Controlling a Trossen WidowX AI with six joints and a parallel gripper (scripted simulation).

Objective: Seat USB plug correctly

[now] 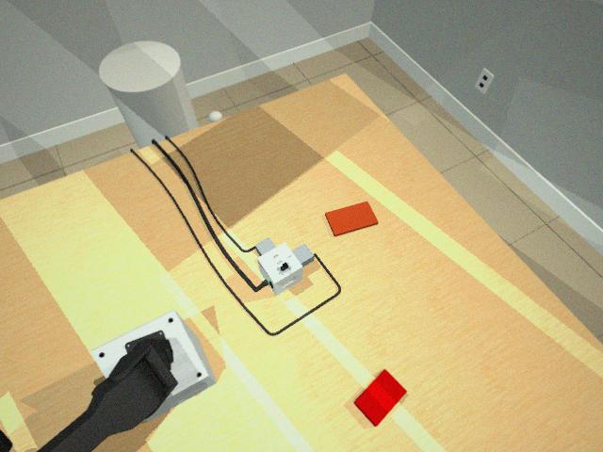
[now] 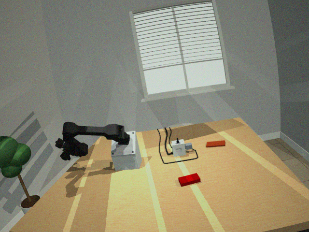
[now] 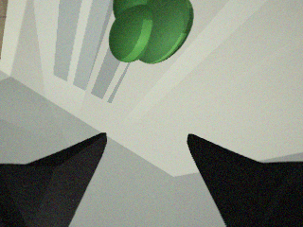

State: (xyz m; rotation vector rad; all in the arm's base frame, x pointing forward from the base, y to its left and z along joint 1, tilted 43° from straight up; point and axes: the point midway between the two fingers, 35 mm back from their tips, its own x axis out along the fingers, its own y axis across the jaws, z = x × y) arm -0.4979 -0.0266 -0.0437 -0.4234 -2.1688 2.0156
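The white power cube (image 1: 270, 265) (image 2: 179, 151) stands on the table. A small black USB plug (image 1: 284, 266) (image 2: 177, 141) stands up from the socket on its top face. Which way round it sits and how deep it is are too small to tell. My gripper (image 2: 61, 150) (image 3: 148, 137) is open with nothing between its fingers. It is far from the cube, on the other side of the arm's base, and the wrist view shows only wall, floor and plant past the fingers.
Grey plugs (image 1: 304, 254) (image 2: 188, 146) sit in the cube's sides. A black cable (image 1: 305, 314) (image 2: 179, 161) loops around it. An orange-red slab (image 1: 351, 218) (image 2: 215, 144) and a red block (image 1: 381, 397) (image 2: 189, 180) lie on the table. The arm's base box (image 2: 124, 162) stands near the cube.
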